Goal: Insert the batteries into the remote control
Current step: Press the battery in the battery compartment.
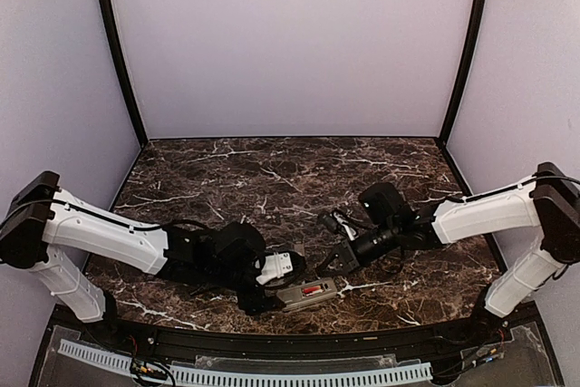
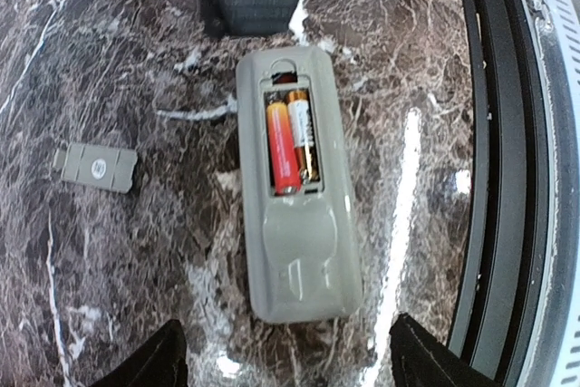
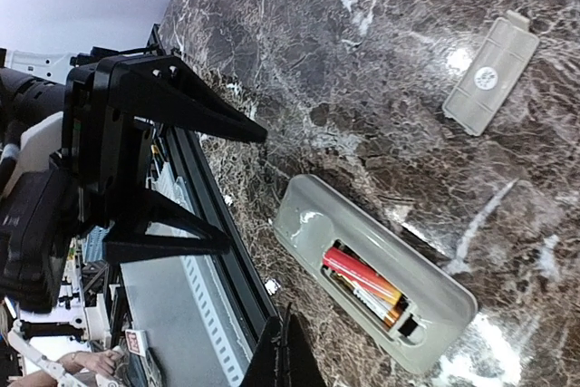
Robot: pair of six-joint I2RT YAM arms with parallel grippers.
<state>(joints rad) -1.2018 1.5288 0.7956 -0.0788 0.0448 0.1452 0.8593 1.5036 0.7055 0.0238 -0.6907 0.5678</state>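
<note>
The remote control (image 2: 297, 251) lies face down at 6 o'clock on the marble table (image 1: 272, 178), near its front edge. Its compartment is open, with both batteries (image 2: 290, 144) seated side by side. In the left wrist view the loose cover (image 2: 95, 167) lies apart at the remote's 9 o'clock. The left gripper (image 3: 245, 189) hangs above the remote, spread wide and holding nothing. The right gripper (image 3: 285, 342), at the remote's 1 o'clock from above, has its fingers pressed together, empty.

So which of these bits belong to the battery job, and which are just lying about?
Job: remote, back up; two batteries in its open bay.
Lying about: cover, apart from the remote on the table.
</note>
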